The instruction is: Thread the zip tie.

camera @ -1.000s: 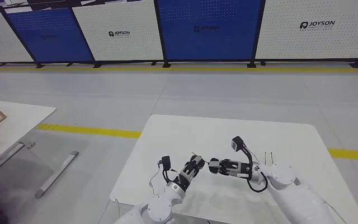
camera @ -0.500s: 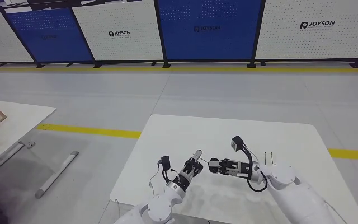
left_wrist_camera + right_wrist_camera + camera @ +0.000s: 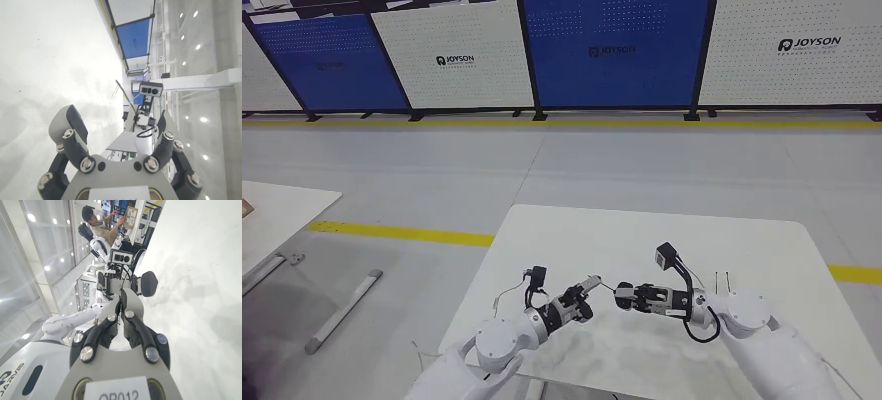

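Pre-threading: right gripper clamped on zip tie; left gripper, jaws apart near the tie, probably must next take its free end.

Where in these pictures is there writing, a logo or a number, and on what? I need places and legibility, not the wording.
Right white wall panel: dark logo, legible.
Left white wall panel: dark logo, small but legible.
Blue wall panel: faint print, blurred.
Sticker on right gripper: letters and digits, half cut off.
Sticker on left gripper: print cut off.
Cardboard box: too small.
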Controlling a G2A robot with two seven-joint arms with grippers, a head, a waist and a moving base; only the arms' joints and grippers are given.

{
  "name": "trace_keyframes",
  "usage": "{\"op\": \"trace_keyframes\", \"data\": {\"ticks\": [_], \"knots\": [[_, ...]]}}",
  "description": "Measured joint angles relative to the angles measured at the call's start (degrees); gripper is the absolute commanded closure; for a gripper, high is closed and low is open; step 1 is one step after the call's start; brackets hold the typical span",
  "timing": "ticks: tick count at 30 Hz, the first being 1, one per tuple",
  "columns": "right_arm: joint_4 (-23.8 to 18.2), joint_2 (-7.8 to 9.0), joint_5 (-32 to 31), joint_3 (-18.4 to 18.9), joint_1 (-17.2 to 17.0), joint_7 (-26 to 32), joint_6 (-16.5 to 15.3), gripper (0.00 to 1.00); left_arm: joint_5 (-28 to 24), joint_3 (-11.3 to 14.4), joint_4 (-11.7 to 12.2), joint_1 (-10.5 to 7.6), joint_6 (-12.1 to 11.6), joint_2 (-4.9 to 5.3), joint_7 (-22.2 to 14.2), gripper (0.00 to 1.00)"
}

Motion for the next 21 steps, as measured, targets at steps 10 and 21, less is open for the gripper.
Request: {"op": "trace_keyframes", "data": {"ticks": [10,21], "knots": [[-1.0,0.04,-0.1,0.1,-1.0,0.8,-0.9,1.00,-0.2,0.1,0.0,0.01,-0.2,-0.04,0.3,0.00],[4.5,-1.39,2.9,-1.5,1.3,6.6,-3.4,1.00,-0.2,0.1,0.0,0.01,-0.2,-0.04,0.3,0.00]]}}
